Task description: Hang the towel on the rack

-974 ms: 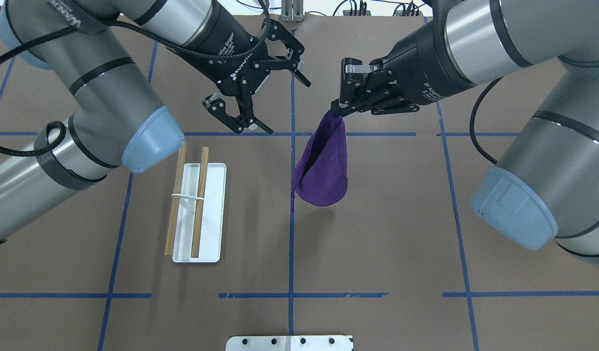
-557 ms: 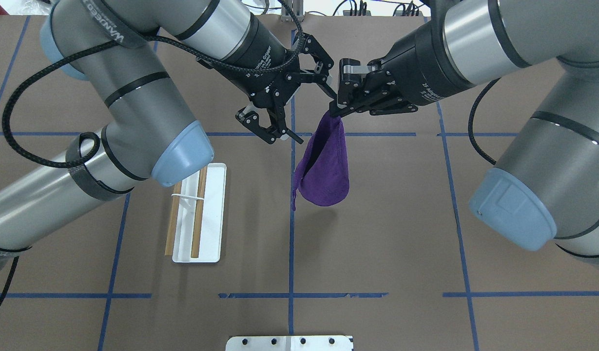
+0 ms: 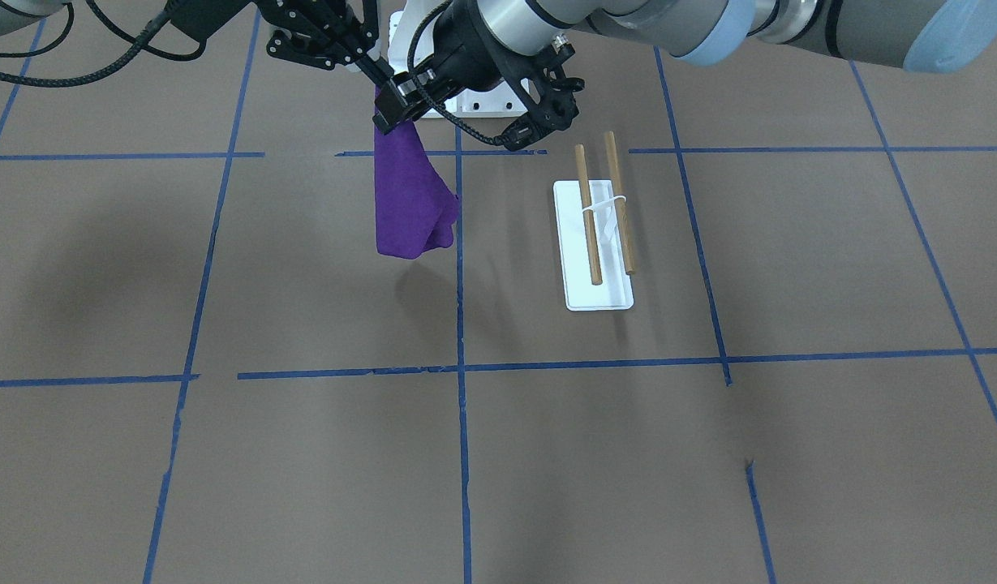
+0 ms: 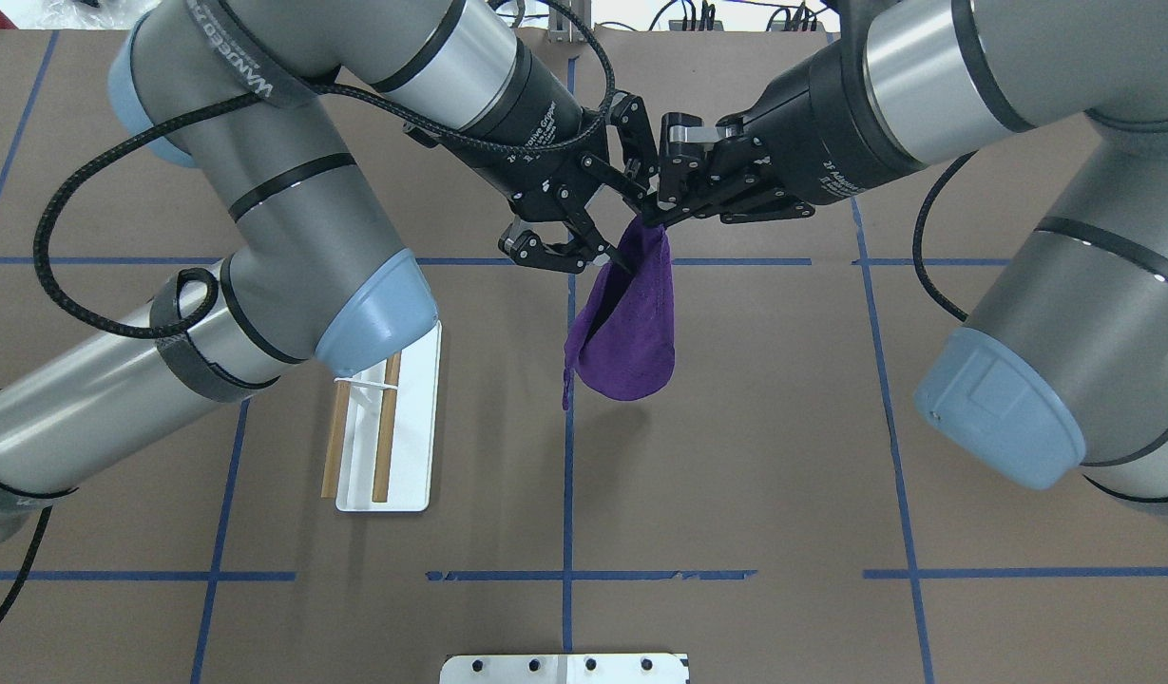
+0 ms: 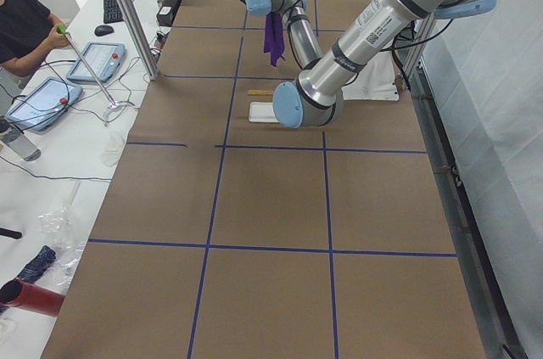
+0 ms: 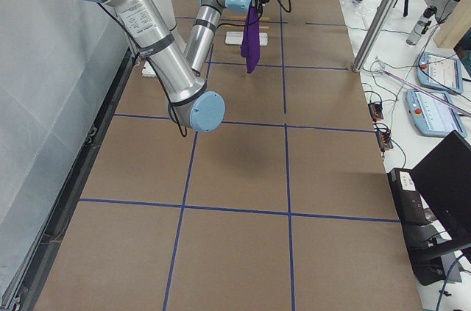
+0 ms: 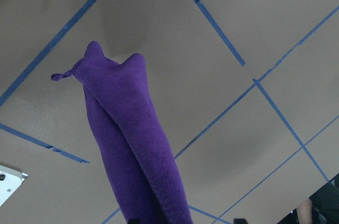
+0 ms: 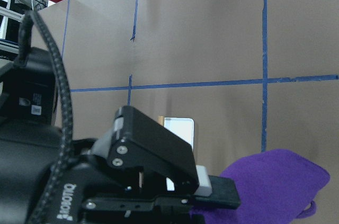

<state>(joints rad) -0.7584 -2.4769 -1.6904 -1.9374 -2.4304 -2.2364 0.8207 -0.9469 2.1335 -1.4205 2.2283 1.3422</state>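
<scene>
Right gripper (image 4: 653, 220): jaws drawn together, pinching the gathered top corner of the towel (image 4: 631, 332) and bearing its whole weight. Towel: purple, hangs in a loose folded cone from that pinch, clear of the table (image 4: 736, 475), near the middle blue tape line (image 4: 567, 494), with its shadow on the brown surface below; one small corner tail dangles at its lower edge on the robot's left. Left gripper (image 4: 638, 237): jaws spread wide, set on either side of the towel just under the right gripper's pinch, nothing clamped. In the front-facing view one left fingertip (image 3: 389, 107) lies against the upper cloth, the other fingertip (image 3: 514, 144) stands well off it toward the rack. The left wrist view shows the towel running down from between the two fingertips at the frame's bottom edge. The two grippers sit close, nearly tip to tip; whether they touch cannot be told. Rack (image 4: 412, 446): upright on the table on the robot's left, well apart from the towel; white base, two bare wooden rods (image 3: 586, 215) lying parallel on the bracket; its far end is hidden under the left arm's elbow in the overhead view.
</scene>
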